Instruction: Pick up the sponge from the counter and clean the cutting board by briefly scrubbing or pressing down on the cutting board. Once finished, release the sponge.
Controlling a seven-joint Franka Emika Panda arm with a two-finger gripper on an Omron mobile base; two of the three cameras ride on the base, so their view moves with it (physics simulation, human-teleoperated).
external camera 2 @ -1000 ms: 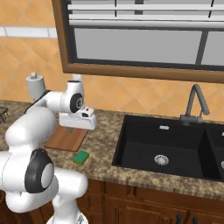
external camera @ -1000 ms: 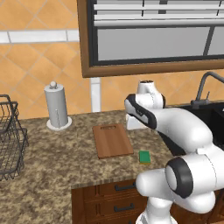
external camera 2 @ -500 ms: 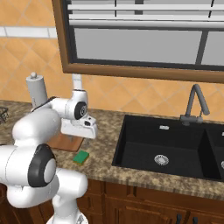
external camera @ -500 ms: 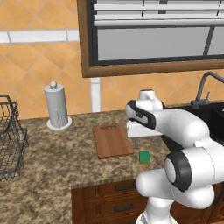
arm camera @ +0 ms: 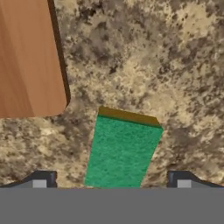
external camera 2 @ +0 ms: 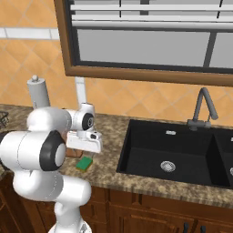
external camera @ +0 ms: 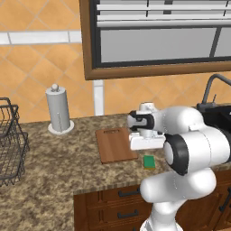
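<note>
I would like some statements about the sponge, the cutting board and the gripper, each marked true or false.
1. The sponge lies on the counter, beside the cutting board and apart from it. True.
2. The gripper is shut on the sponge. False: it is open, with a fingertip on each side of the sponge and counter showing between.
3. The sponge lies on the cutting board. False: it lies on the counter.
4. A paper towel roll stands upright on the counter. True.
5. The sink is white. False: it is black.
</note>
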